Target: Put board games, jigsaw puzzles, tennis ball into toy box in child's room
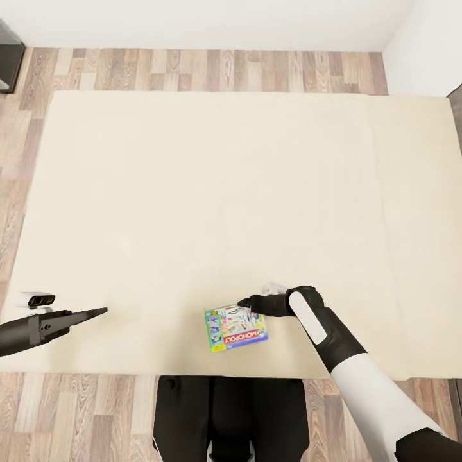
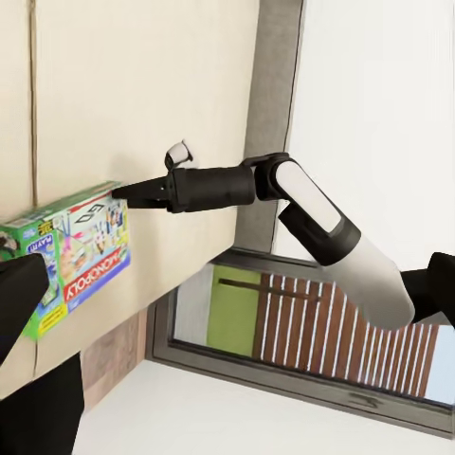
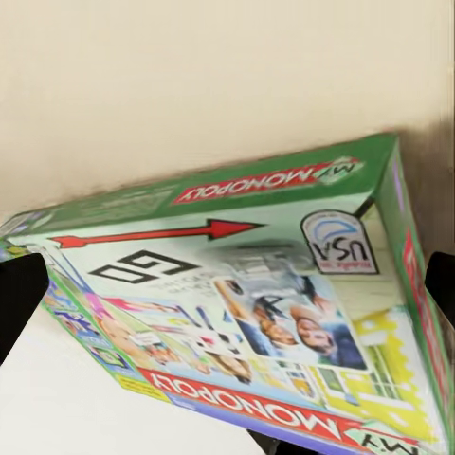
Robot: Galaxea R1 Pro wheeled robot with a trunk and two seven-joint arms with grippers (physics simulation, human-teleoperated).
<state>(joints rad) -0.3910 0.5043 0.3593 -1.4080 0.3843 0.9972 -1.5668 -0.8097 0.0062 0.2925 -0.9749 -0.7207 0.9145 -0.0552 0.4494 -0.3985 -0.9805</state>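
Note:
A Monopoly board game box (image 1: 236, 328), green-edged with a colourful lid, lies flat on the cream bed (image 1: 231, 192) near its front edge. My right gripper (image 1: 244, 301) is open, its tips at the box's far right corner; the left wrist view has that gripper (image 2: 121, 194) touching the box (image 2: 81, 251) at its corner. From the right wrist camera the box (image 3: 237, 303) lies close up between the two spread fingers (image 3: 17, 299). My left gripper (image 1: 99, 312) is open and holds nothing, low over the bed's front left, well apart from the box.
Wooden floor (image 1: 192, 70) runs around the bed, with a white wall beyond. A dark piece of furniture (image 1: 8, 58) stands at the far left corner. A window (image 2: 313, 332) lies past the bed's side. My base (image 1: 231, 417) is against the bed's front edge.

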